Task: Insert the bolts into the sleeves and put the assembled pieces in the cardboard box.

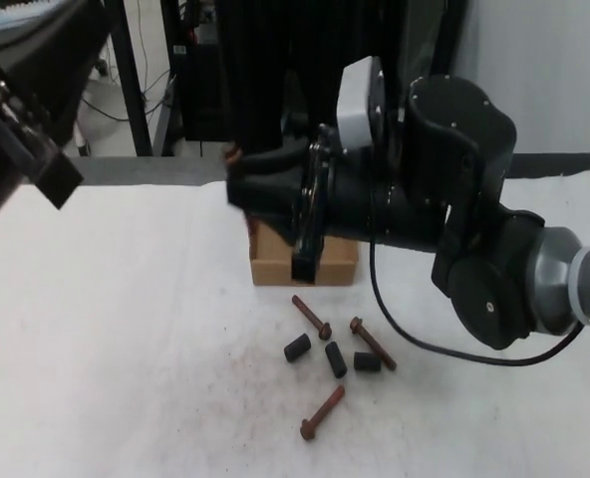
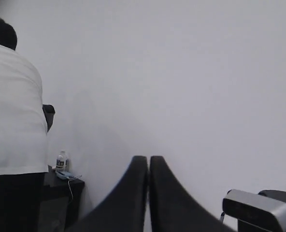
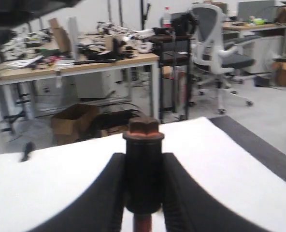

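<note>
My right gripper point(image 3: 143, 166) is shut on an assembled piece: a black sleeve point(image 3: 143, 179) with a rusty bolt head point(image 3: 143, 126) sticking out of it. In the high view this gripper point(image 1: 237, 181) hangs above the bench, just over and left of the cardboard box point(image 1: 275, 267), which the arm partly hides. On the white bench lie three loose rusty bolts point(image 1: 312, 316) point(image 1: 372, 342) point(image 1: 322, 413) and three black sleeves point(image 1: 297, 348) point(image 1: 336, 359) point(image 1: 367, 362). My left gripper point(image 2: 148, 166) is shut with nothing in it and points at a bare wall; its arm point(image 1: 21, 129) is raised at the far left.
The right arm's thick body point(image 1: 474, 249) and its cable point(image 1: 405, 334) hang over the bench's right side. A dark strip point(image 1: 146, 169) runs along the far bench edge. The bench's left half point(image 1: 116, 329) is bare white cloth.
</note>
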`<state>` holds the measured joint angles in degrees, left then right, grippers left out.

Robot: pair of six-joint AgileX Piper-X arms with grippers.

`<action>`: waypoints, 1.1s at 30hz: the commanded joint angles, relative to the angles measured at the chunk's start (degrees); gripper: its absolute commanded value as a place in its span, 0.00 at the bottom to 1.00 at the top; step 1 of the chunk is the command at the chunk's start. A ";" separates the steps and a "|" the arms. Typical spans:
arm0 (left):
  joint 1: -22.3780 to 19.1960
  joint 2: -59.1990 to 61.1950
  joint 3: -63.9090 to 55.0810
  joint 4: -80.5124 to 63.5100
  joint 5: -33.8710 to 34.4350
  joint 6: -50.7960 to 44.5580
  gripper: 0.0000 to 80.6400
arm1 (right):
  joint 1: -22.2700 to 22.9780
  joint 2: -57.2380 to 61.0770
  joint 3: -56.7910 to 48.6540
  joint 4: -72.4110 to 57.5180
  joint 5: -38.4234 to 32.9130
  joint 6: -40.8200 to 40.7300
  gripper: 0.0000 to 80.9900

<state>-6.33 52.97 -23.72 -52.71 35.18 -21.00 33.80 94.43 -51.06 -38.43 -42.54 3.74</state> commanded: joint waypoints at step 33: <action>0.04 -6.74 10.19 11.36 6.12 -1.79 0.00 | -6.78 30.57 -40.23 52.53 44.09 -11.73 0.01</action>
<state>-6.33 46.91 -13.52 -40.73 40.83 -22.64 27.43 125.36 -90.39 14.33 0.39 -7.62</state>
